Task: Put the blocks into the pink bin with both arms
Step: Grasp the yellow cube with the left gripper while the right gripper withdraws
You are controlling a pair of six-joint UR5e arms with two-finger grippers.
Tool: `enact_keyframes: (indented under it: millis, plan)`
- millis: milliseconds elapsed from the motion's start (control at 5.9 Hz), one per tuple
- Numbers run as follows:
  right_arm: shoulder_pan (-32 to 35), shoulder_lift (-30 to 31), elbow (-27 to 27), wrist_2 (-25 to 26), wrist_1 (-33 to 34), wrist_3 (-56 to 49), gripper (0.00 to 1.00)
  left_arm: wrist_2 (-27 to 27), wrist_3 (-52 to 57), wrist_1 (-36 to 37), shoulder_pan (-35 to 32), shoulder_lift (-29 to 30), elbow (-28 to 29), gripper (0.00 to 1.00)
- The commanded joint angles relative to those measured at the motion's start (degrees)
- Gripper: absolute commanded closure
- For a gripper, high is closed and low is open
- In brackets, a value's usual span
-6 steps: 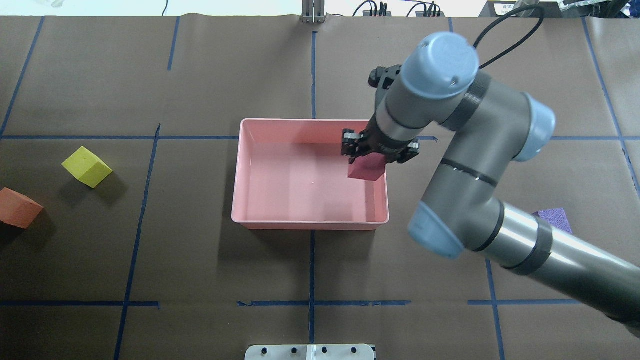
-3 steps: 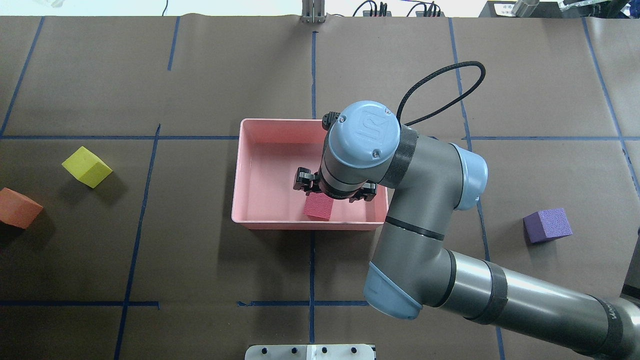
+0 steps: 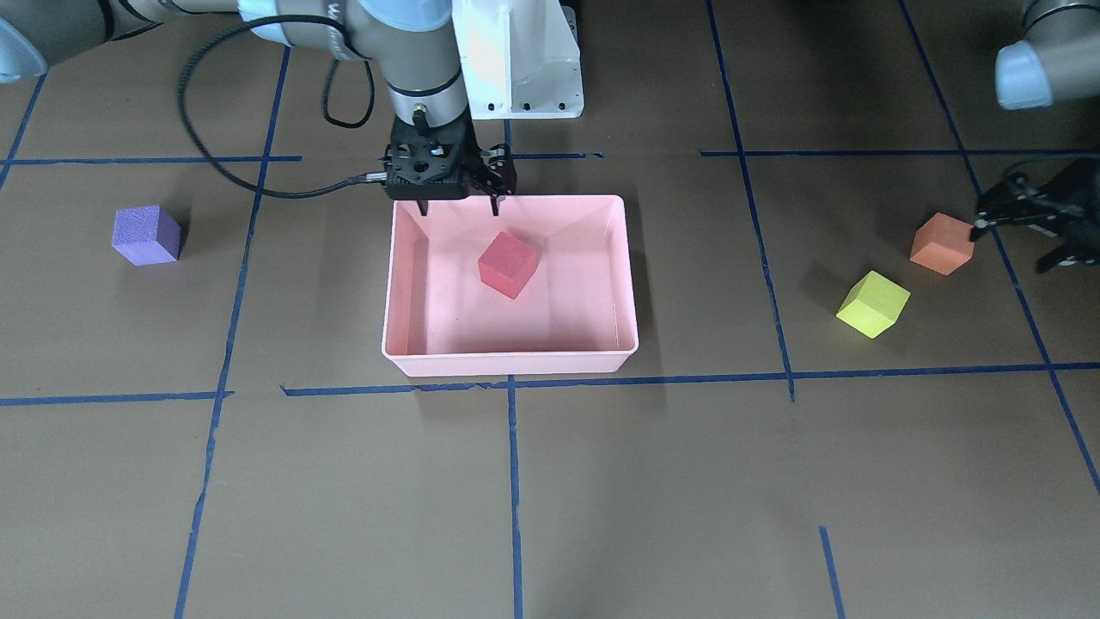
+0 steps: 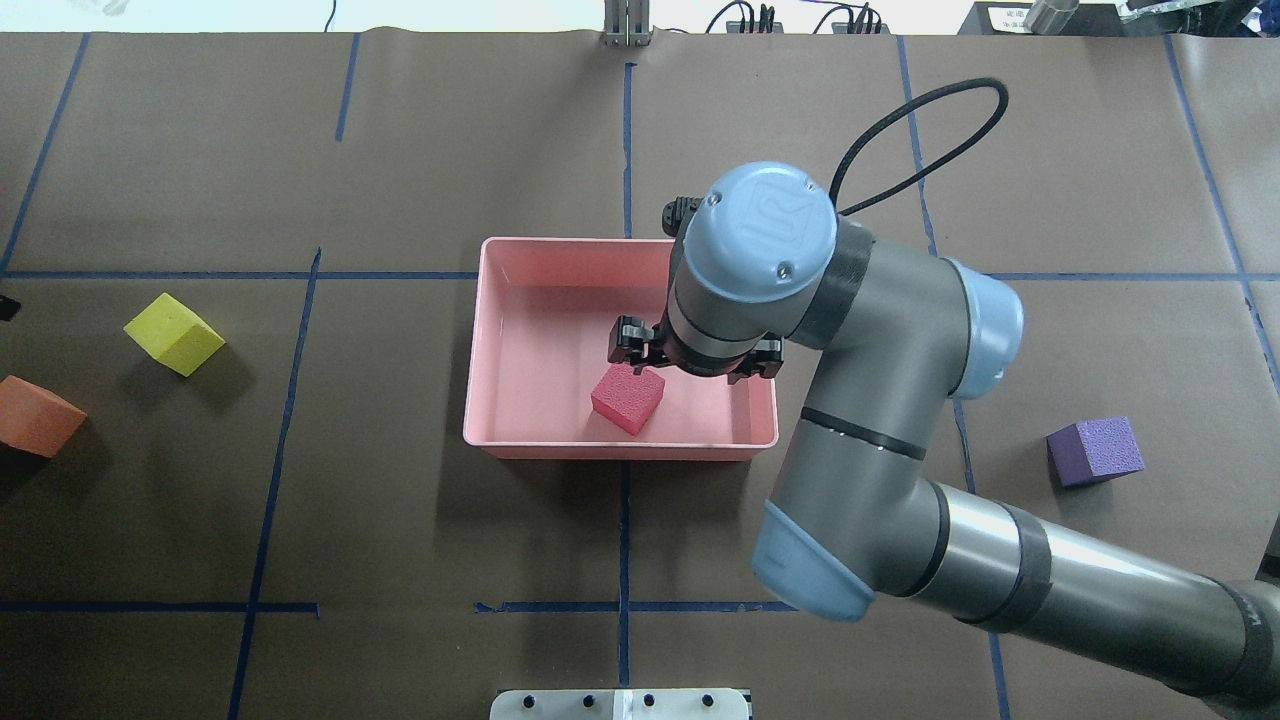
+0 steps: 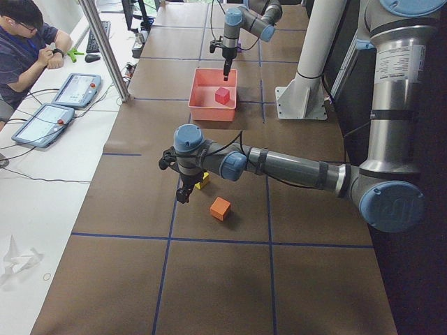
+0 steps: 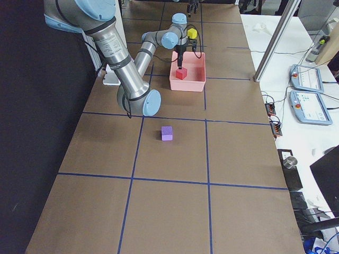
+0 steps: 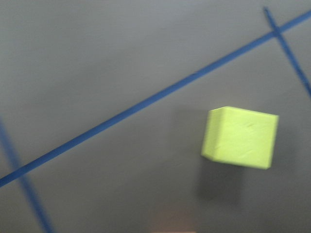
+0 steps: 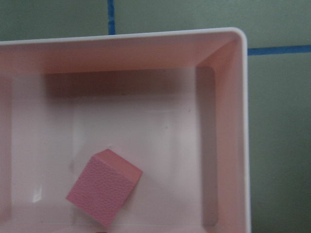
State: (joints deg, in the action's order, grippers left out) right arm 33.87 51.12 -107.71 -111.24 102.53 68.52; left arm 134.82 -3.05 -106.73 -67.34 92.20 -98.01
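The red block (image 3: 508, 264) lies loose and tilted on the floor of the pink bin (image 3: 511, 365), toward the robot's side; it also shows in the right wrist view (image 8: 103, 192). My right gripper (image 3: 458, 209) is open and empty, above the bin's right half. The purple block (image 4: 1095, 452) sits on the table to the right of the bin (image 4: 560, 245). The yellow block (image 3: 872, 303) and orange block (image 3: 942, 243) sit at the far left. My left gripper (image 3: 1010, 248) is open and empty above the table, just beside the orange block. The left wrist view shows the yellow block (image 7: 240, 137).
The white pedestal (image 3: 516, 60) stands behind the bin at the robot's base. Blue tape lines cross the brown table cover. An operator (image 5: 28, 42) sits with tablets at a side table beyond the far edge.
My right gripper carried the red block from the bin's far right corner toward its near side, opened and let it go. The block now rests in the bin. The left gripper's tip entered the overhead view.
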Motion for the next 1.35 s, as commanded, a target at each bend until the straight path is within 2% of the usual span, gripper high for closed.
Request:
enact_keyframes:
  millis: [0, 169, 339, 677, 1016, 1185]
  plan:
    - [4.61, 4.85, -3.72, -3.89, 1.09, -10.29, 0.00, -0.26, -7.70, -6.06, 4.47, 2.37, 3.16, 0.00]
    - [5.59, 5.74, -3.82, -4.85, 1.00, -11.03, 0.00, -5.22, -14.20, -16.12, 7.89, 2.37, 7.53, 0.00]
    - [5.68, 5.84, -3.82, -4.86, 1.00, -11.39, 0.00, -6.14, -17.74, -19.09, 10.53, 3.76, 9.05, 0.00]
    - [5.68, 6.01, -3.73, -4.86, 0.91, -11.30, 0.00, -6.24, -17.69, -19.21, 11.96, 3.87, 9.94, 0.00]
    - [5.51, 6.97, -3.82, -4.69, 0.83, -11.30, 0.00, -9.03, -17.69, -19.21, 14.32, 3.95, 11.70, 0.00]
    - [5.51, 6.98, -3.82, -4.77, 0.74, -11.39, 0.00, -8.96, -17.95, -19.21, 14.43, 4.13, 11.70, 0.26]
